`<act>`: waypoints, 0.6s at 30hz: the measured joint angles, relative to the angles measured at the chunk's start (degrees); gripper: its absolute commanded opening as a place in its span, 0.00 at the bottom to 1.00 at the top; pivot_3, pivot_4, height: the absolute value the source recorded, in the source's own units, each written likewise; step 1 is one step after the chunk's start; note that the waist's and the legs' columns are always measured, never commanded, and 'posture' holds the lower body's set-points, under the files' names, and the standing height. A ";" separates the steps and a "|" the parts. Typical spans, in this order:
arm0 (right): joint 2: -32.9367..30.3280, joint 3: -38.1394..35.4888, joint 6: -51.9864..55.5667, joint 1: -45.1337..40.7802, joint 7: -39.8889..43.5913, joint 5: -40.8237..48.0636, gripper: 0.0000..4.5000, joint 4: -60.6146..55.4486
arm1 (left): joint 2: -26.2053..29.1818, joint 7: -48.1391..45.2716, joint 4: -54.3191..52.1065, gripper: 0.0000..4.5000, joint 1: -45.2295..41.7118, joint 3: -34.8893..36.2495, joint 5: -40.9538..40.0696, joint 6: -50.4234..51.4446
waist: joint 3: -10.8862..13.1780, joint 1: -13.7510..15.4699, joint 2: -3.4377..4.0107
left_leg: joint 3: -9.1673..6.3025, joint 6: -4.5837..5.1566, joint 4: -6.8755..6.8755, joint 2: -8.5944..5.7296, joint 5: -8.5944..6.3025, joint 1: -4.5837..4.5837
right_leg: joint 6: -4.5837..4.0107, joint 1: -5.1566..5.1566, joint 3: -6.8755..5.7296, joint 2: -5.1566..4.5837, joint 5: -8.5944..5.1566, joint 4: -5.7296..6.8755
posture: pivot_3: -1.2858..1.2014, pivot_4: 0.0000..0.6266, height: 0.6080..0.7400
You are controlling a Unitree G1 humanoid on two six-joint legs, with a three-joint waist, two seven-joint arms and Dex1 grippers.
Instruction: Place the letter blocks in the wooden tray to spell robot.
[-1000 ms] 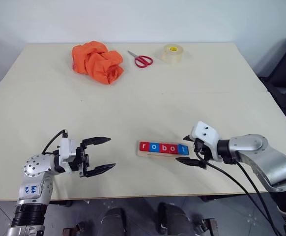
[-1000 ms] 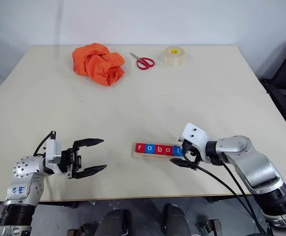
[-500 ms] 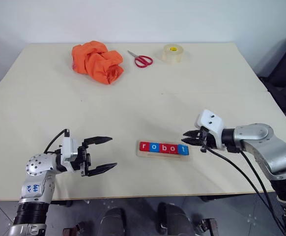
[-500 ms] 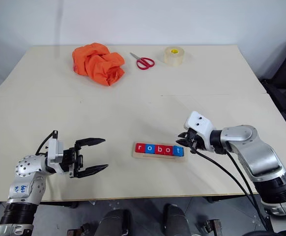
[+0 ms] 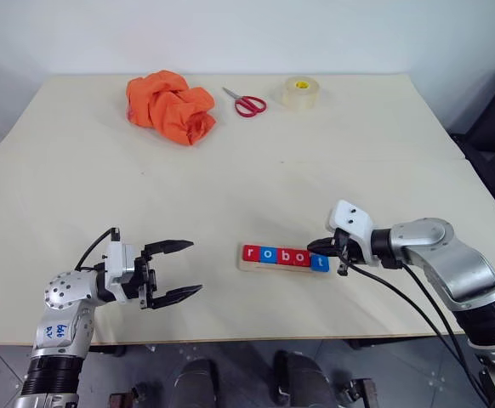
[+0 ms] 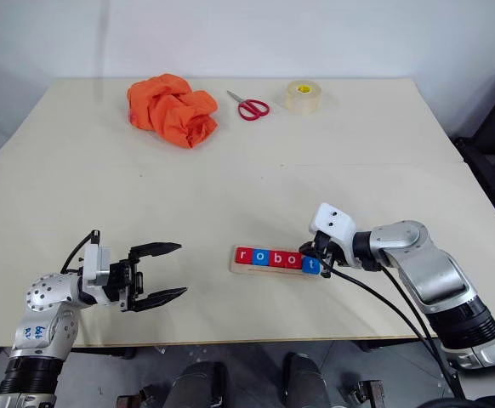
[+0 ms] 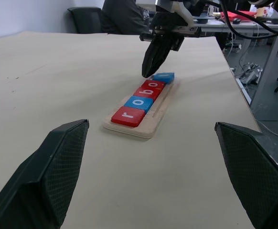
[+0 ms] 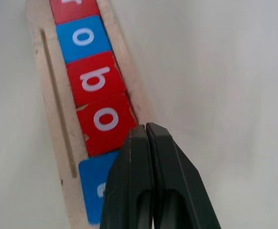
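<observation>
The wooden tray (image 5: 253, 267) lies near the table's front edge. In it, five letter blocks (image 5: 284, 256) stand in a row reading r, o, b, o, t. The blue t block (image 5: 319, 263) at the right end sits slightly askew. My right gripper (image 5: 313, 247) is shut with nothing in it. Its tips (image 8: 146, 128) rest at the far side of the row, where the red o (image 8: 105, 119) meets the t block (image 8: 97, 190). My left gripper (image 5: 193, 266) hangs open well to the left of the tray, holding nothing.
At the table's far side lie a crumpled orange cloth (image 5: 169, 107), red scissors (image 5: 246, 104) and a roll of tape (image 5: 298, 92). The table's front edge runs just below the tray. Bare tabletop stretches between the tray and the far objects.
My right gripper went from open at the tray's right end to shut. It drew off to the right, then came back to the row. The t block now sits askew. The left gripper kept still.
</observation>
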 measured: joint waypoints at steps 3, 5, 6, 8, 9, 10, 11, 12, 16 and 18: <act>0.00 0.00 -0.16 0.32 0.02 -0.24 0.01 0.02 | 0.00 0.04 0.00 1.00 -0.01 0.00 0.00 0.00 | 0.00 0.00 0.00 | 0.00 0.00 0.00 0.00 0.00 0.00 | 0.00 0.00 0.00 0.00 0.00 0.00 | 0.52 0.24 1.00; 0.08 -0.08 -0.11 0.50 -0.21 -0.22 0.01 0.02 | 0.00 0.04 0.01 1.00 -0.01 0.00 0.00 0.00 | 0.00 0.00 0.00 | 0.00 0.00 0.00 0.00 0.00 0.00 | 0.00 0.00 0.00 0.00 0.00 0.00 | 0.52 0.24 1.00; 0.27 -0.31 -0.04 0.50 -0.43 -0.18 0.01 0.02 | 0.00 0.04 0.01 1.00 -0.04 0.00 0.00 0.00 | 0.00 0.00 0.00 | 0.00 0.00 0.00 0.00 0.00 0.00 | 0.00 0.00 0.00 0.00 0.00 0.00 | 0.52 0.24 1.00; 0.41 -0.87 0.22 0.50 -0.65 0.18 0.01 -0.07 | 0.00 0.04 0.01 1.00 -0.12 0.00 0.00 0.00 | 0.00 -0.01 0.00 | 0.00 0.00 0.00 0.00 0.00 0.00 | 0.00 0.00 0.00 0.00 0.00 0.00 | 0.52 0.24 1.00; 0.36 -1.53 0.46 0.56 -0.51 0.69 0.01 -0.42 | 0.00 0.04 0.01 1.00 -0.16 -0.01 0.00 0.00 | 0.00 0.00 0.00 | 0.00 0.00 0.00 0.00 0.00 0.00 | 0.00 -0.01 0.00 0.00 0.00 0.01 | 0.52 0.24 1.00; 0.04 -2.66 0.66 1.05 0.11 1.49 0.01 -1.44 | -0.01 0.02 0.01 1.00 -0.24 -0.05 0.00 0.00 | 0.00 0.01 0.00 | 0.00 0.00 0.00 0.00 0.00 0.00 | 0.00 -0.01 0.00 0.00 0.00 0.00 | 0.52 0.24 1.00; -0.99 -3.52 1.06 1.90 1.06 2.56 0.01 -2.93 | 0.00 -0.01 0.01 1.00 -0.30 -0.06 0.00 0.00 | 0.00 0.04 0.00 | 0.00 0.00 -0.02 0.00 0.00 0.00 | 0.00 -0.01 0.00 0.00 0.00 0.00 | 0.52 0.24 1.00; -2.49 -4.44 1.44 2.98 2.37 3.68 0.01 -4.61 | 0.02 -0.04 0.03 1.00 -0.30 -0.04 -0.01 -0.01 | 0.00 0.14 0.00 | -0.02 0.00 -0.02 0.00 -0.01 0.00 | 0.00 0.01 0.00 0.00 0.00 -0.02 | 0.52 0.24 1.00; -6.66 -5.41 2.65 7.35 6.46 6.43 0.01 -8.81 | 0.04 -0.12 0.11 1.00 -0.32 -0.05 0.00 0.00 | -0.01 0.17 -0.01 | -0.02 0.02 0.01 -0.01 -0.03 0.00 | 0.00 0.05 0.00 -0.02 0.00 -0.06 | 0.52 0.24 1.00; -7.75 -5.34 2.60 8.91 7.99 6.97 0.01 -9.49 | 0.04 -0.15 0.11 1.00 -0.33 -0.05 0.00 0.00 | -0.01 0.15 -0.01 | -0.02 0.02 0.01 -0.01 -0.02 0.01 | 0.00 0.05 0.00 -0.01 0.00 -0.04 | 0.52 0.24 1.00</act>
